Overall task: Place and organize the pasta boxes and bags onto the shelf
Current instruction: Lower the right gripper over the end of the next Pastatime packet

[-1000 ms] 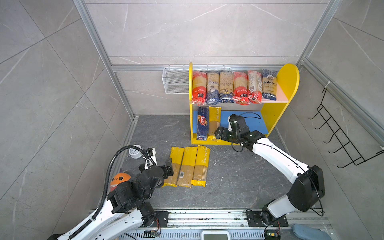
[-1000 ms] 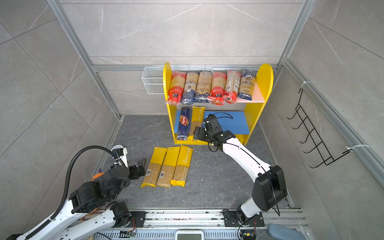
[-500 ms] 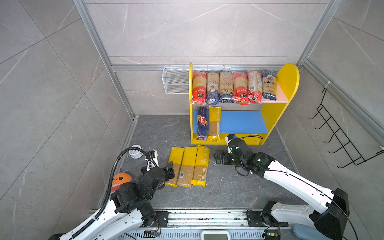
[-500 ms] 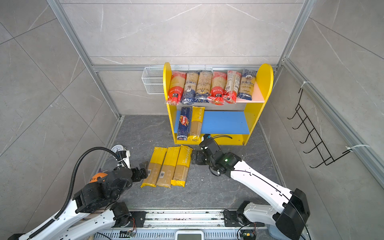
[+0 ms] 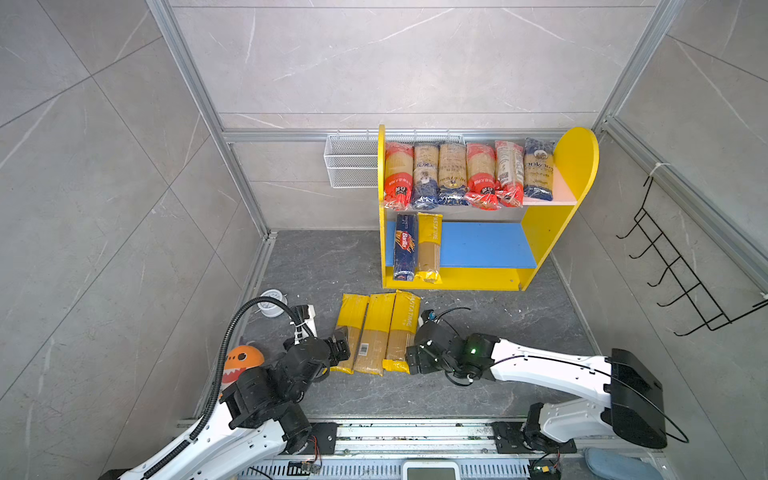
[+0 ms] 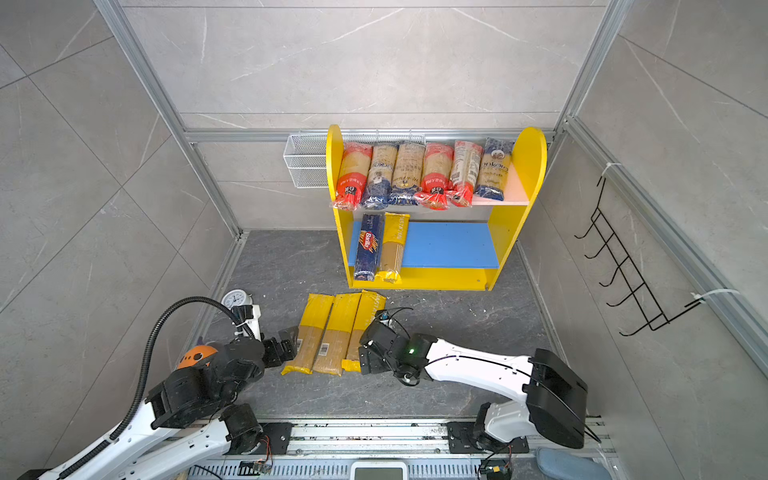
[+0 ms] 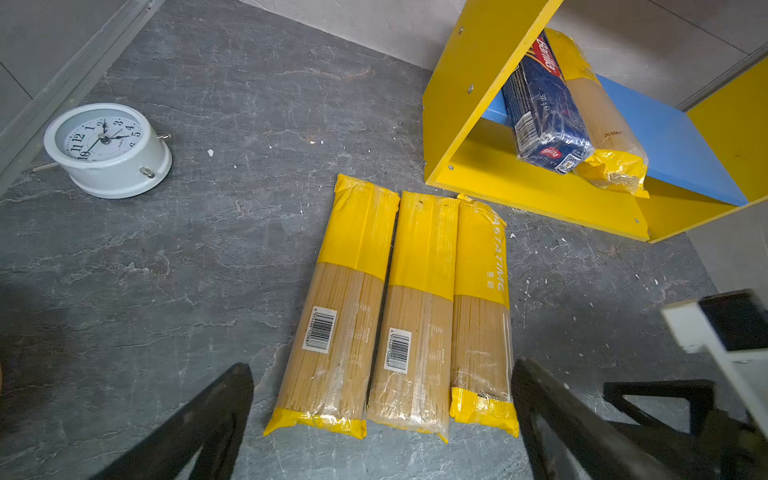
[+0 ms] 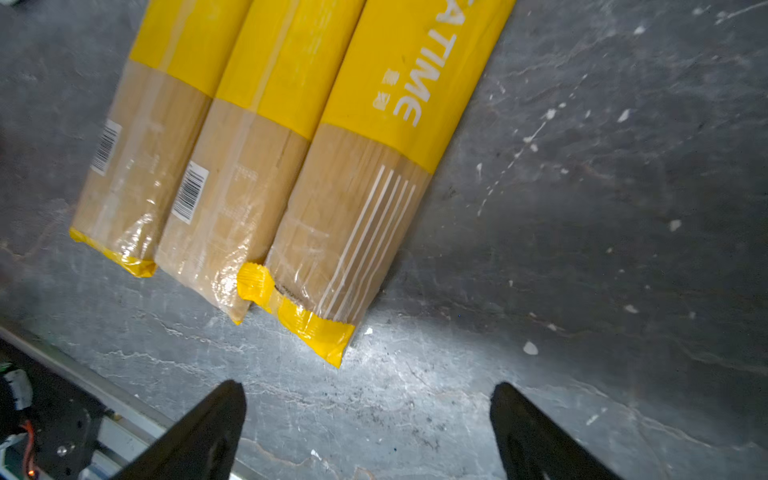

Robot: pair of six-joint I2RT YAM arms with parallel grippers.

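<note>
Bags, three yellow, side by side lower centre; left gripper and right gripper flanking, both spread apart, empty

On the lower board's left edge the blue box read "Barilla"; at the upper board's right end a dark-blue bag read "ankara". A yellow bag read "ATIME"; the clock showed 1–12.

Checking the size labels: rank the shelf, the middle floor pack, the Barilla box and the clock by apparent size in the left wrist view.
1. shelf
2. middle floor pack
3. Barilla box and clock: about alike, and the box lies farther off, so unranked.
</note>
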